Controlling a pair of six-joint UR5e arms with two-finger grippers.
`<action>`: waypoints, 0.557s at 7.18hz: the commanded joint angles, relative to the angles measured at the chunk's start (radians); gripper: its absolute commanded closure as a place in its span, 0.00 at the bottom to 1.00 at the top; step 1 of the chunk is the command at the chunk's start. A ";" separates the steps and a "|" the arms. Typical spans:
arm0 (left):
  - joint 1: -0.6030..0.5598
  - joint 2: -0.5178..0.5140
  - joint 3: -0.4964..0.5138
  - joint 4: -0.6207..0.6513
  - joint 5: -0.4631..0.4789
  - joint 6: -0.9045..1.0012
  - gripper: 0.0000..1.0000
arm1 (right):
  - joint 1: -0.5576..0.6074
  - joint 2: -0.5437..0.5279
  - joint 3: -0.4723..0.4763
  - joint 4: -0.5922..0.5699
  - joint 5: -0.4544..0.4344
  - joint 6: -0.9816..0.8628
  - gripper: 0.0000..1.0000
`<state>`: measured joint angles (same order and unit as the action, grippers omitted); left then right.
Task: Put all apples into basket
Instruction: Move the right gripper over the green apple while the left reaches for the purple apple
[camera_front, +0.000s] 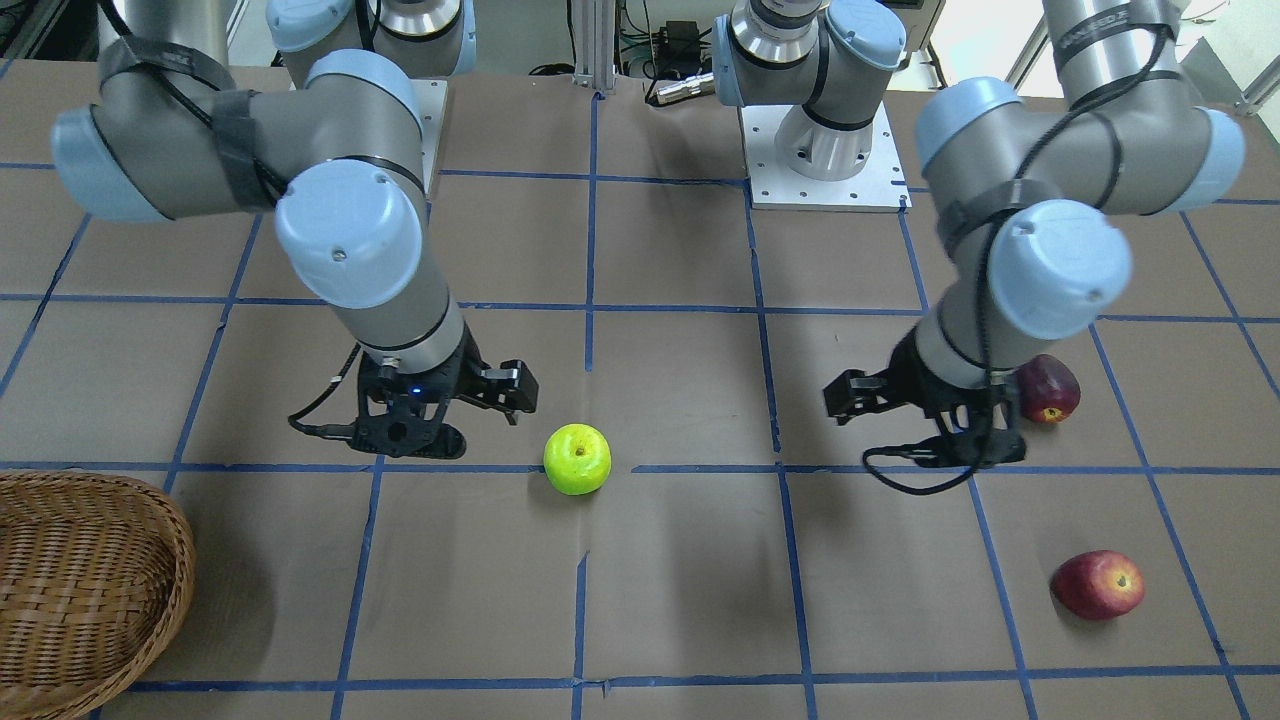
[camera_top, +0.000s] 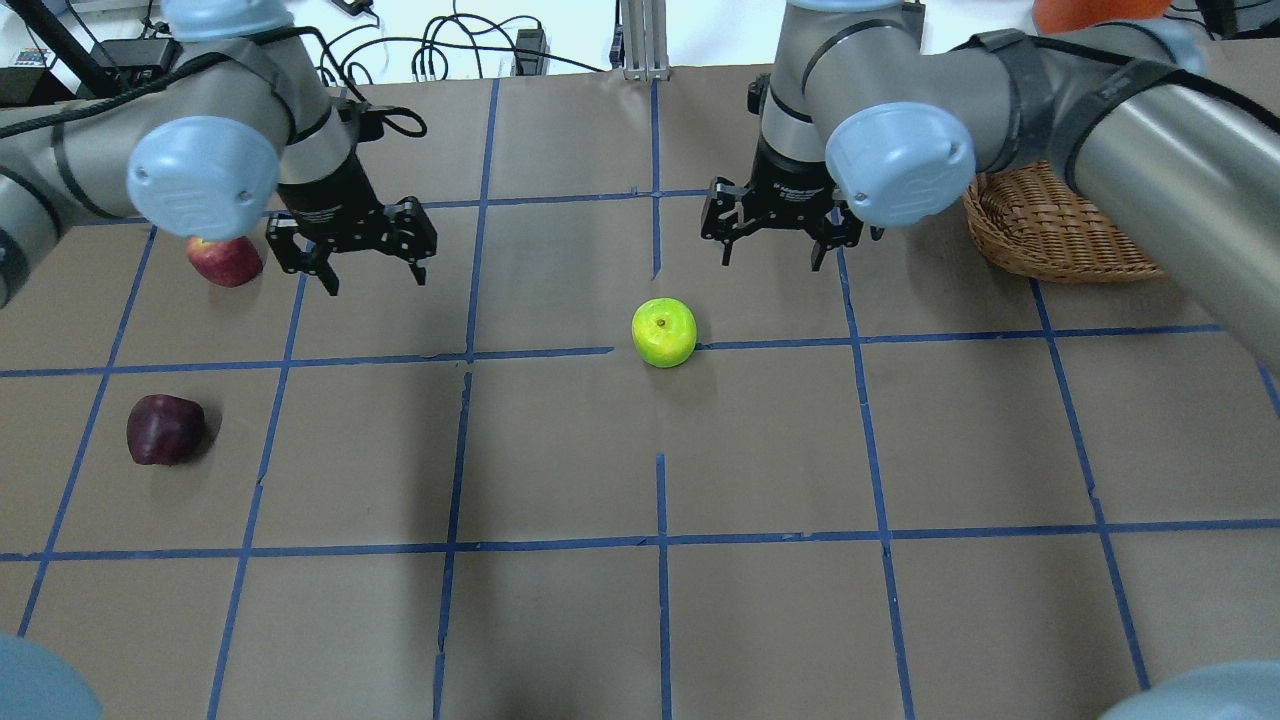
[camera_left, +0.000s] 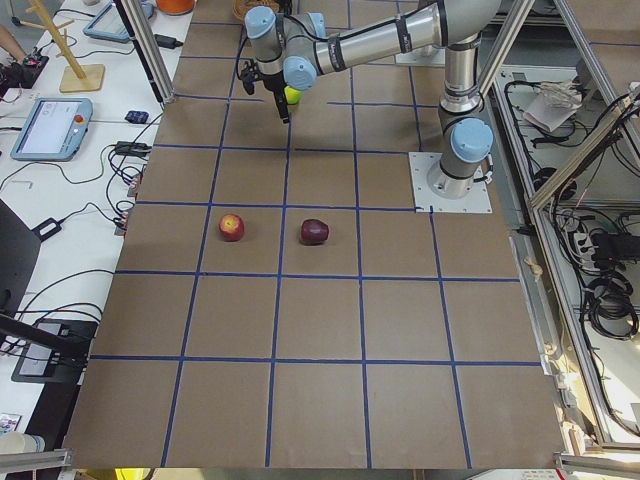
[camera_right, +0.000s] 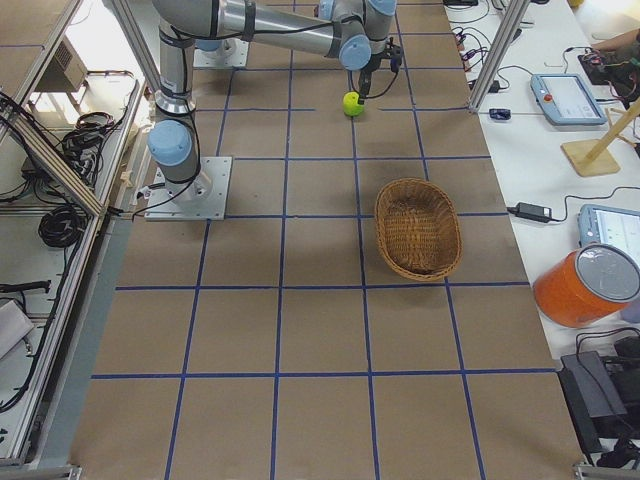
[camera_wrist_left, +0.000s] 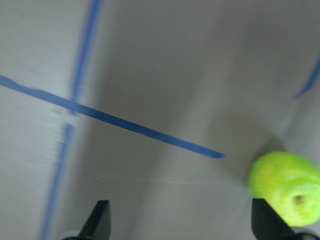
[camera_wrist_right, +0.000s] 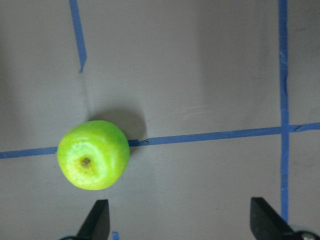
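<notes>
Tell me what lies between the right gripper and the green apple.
Nothing. In the overhead view, only a bare stretch of the brown table separates the right gripper from the green apple.

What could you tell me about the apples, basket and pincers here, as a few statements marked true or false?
1. The bright lime-green round apple lies on a blue tape line on the brown table. True.
2. The wide tan woven wicker basket already holds an apple. False: it is empty.
3. The left pincer and the right pincer are both open and empty. True.
4. The left pincer grips the dark maroon-purple apple. False: it lies free on the table.
5. The red apple with a yellowish blush sits beside the basket. False: it lies across the table, near the left pincer.
</notes>
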<state>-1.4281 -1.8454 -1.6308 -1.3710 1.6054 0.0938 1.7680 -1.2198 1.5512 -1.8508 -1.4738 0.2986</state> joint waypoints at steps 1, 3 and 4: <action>0.209 0.009 -0.033 0.009 0.014 0.351 0.00 | 0.060 0.051 0.001 -0.033 0.082 0.065 0.00; 0.366 0.040 -0.108 0.035 0.021 0.592 0.00 | 0.082 0.107 0.003 -0.090 0.130 0.070 0.00; 0.429 0.038 -0.163 0.115 0.022 0.654 0.00 | 0.091 0.138 0.001 -0.102 0.130 0.065 0.00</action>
<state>-1.0886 -1.8135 -1.7345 -1.3210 1.6248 0.6420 1.8468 -1.1200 1.5531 -1.9321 -1.3524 0.3654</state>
